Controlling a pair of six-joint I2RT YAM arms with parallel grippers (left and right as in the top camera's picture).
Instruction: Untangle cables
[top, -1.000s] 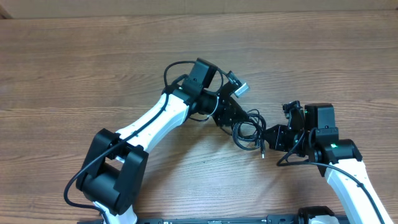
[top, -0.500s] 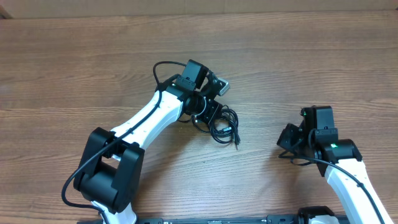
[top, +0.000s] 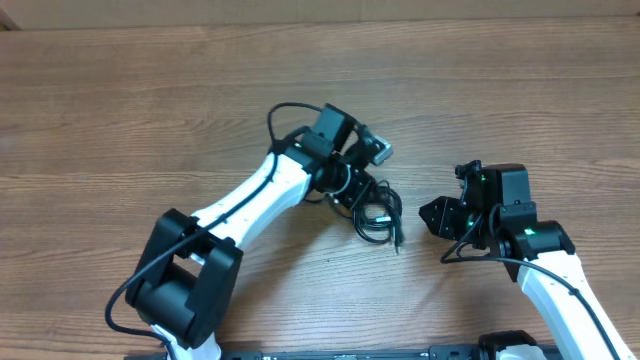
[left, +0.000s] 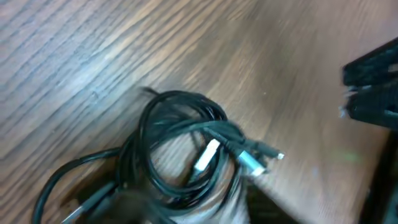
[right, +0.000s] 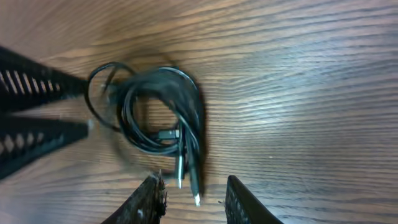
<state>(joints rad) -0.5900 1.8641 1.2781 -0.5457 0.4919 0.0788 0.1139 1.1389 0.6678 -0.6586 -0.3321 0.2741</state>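
Wood-grain table (top: 120, 120) fills nearly the whole overhead view: med.-brown surface w/ long streaks running side to side. Faint seam lines (top: 100, 178) cross it the same way, like joints btwn boards. Along the far edge, top of frame, a paler tan strip (top: 400, 8) runs full width; can't tell if it is wall, board or cardboard. At btm ctr a dark rail (top: 350, 353) lines the near edge. Light is even and diffuse, shadows soft-edged. Left wrist view catches a pale, bluish sheen (left: 81, 43) on the wood at upper L. Right wrist view shows warmer brown grain (right: 311, 93), lines crisp.
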